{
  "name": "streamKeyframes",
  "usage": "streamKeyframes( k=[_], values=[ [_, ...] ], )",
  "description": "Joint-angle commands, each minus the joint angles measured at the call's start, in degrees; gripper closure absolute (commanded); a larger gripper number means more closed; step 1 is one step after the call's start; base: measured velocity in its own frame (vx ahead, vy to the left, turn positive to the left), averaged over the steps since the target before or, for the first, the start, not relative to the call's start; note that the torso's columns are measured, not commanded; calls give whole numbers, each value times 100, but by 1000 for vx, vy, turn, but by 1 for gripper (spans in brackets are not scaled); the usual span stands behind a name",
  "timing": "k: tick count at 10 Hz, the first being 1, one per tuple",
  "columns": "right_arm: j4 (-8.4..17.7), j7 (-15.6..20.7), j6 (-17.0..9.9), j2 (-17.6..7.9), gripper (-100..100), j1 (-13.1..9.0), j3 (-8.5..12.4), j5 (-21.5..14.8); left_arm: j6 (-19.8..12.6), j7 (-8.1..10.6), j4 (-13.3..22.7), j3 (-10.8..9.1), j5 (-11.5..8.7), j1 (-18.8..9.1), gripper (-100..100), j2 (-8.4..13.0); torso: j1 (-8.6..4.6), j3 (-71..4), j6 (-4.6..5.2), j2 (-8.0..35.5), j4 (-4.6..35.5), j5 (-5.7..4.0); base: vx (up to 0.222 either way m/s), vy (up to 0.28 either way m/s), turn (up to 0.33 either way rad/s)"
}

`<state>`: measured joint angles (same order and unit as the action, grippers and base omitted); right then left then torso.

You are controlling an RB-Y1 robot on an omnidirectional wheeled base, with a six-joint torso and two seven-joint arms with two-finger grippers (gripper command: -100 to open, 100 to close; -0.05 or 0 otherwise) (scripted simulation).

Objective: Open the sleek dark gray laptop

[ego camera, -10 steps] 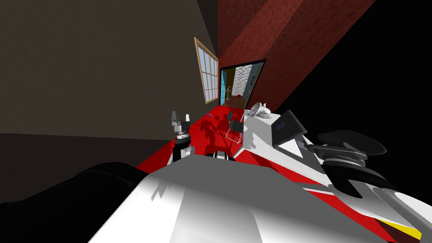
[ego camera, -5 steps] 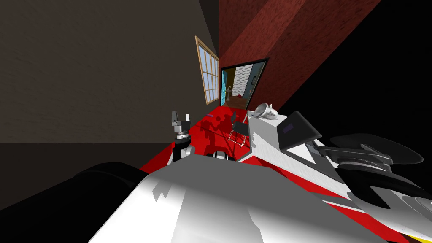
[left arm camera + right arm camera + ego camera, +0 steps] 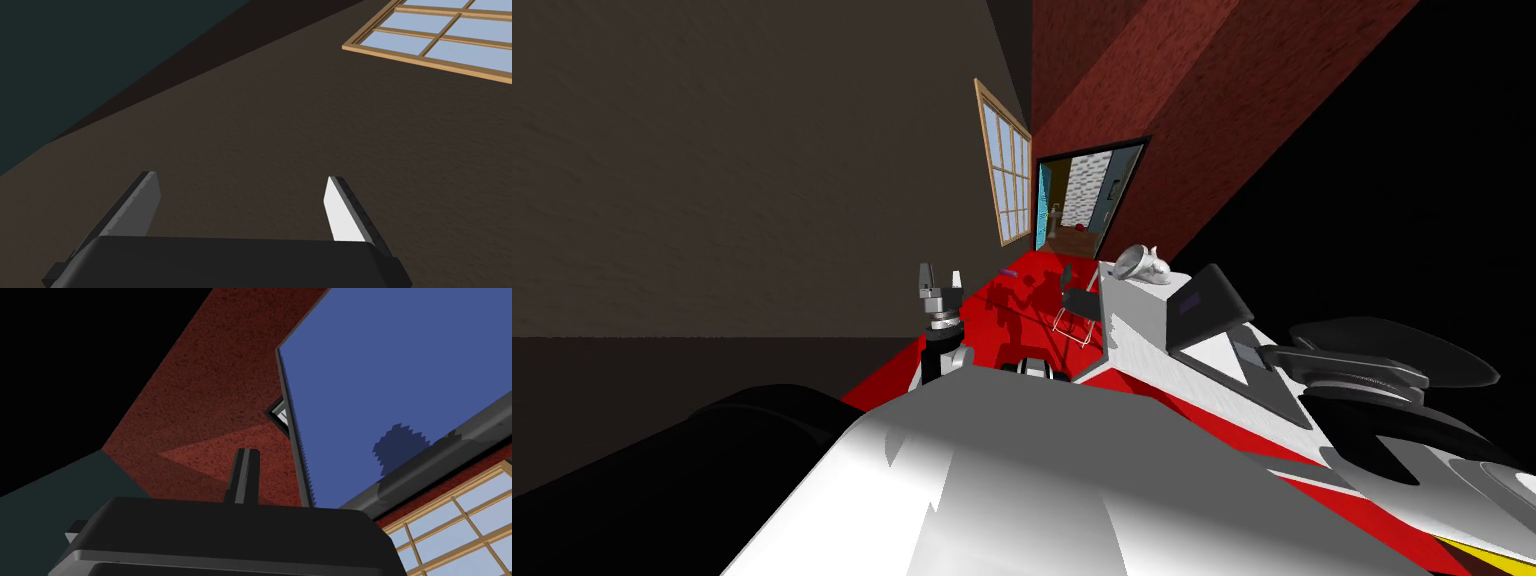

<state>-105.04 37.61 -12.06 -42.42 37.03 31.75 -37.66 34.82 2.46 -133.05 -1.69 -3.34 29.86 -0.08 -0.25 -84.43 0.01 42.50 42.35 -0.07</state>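
Observation:
The dark grey laptop (image 3: 1212, 300) stands on a white table (image 3: 1137, 345) to my right, its lid raised and the bluish screen showing. In the right wrist view the blue screen (image 3: 400, 378) with its dark bezel rises just beside my right gripper (image 3: 245, 475). That gripper's two fingers are pressed together with nothing between them, a little apart from the lid's side edge. My left gripper (image 3: 939, 280) is held up over the red floor, left of the table. Its fingers (image 3: 340, 210) stand open and empty.
A silvery object (image 3: 1137, 265) sits at the table's far corner. A small dark chair (image 3: 1077, 305) stands on the red floor (image 3: 1012, 300) beside the table. A big dark rounded shape (image 3: 1372, 360) lies over the table's near right. An open doorway (image 3: 1082, 205) is beyond.
My head view has shifted slightly, so the table and laptop sit a bit further right. The right gripper's fingers have come together. The left arm has not moved.

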Motion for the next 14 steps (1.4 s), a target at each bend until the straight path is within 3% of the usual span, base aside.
streamKeyframes(
  k=[1, 5, 6, 7, 9, 14],
  values=[
    [174, -190, 166, 217, 100, -285, -5, 117, 0, 0, 0, 0, 0, 0, 0, 0, 11, -5, 0, -8, -2, 3, -101, -113, -8],
    [419, -453, 379, 521, 100, -706, -22, 298, 0, 0, 0, 0, 0, 0, 0, 0, 34, -17, -1, -25, -8, 11, -91, -79, -5],
    [395, -404, 334, 461, 100, -654, -24, 271, 0, 0, 0, 0, 0, 0, 0, -1, 30, -13, -1, -20, -6, 9, -45, -27, 1],
    [314, -335, 258, 334, -100, -484, 29, 251, 0, 0, 0, 1, 0, 1, 0, -1, 38, -20, -1, -33, -9, 11, 101, 99, -11],
    [237, -251, 156, 192, -100, -290, 80, 234, 1, 0, -1, 2, 0, 3, 0, -2, 74, -44, -3, -67, -21, 24, 128, 168, -17],
    [14, -7, -138, -214, -100, 269, 226, 183, 1, 0, -1, 1, 0, 3, 0, -2, 20, -10, -10, -16, -5, 6, 149, 150, -17]
  ],
)
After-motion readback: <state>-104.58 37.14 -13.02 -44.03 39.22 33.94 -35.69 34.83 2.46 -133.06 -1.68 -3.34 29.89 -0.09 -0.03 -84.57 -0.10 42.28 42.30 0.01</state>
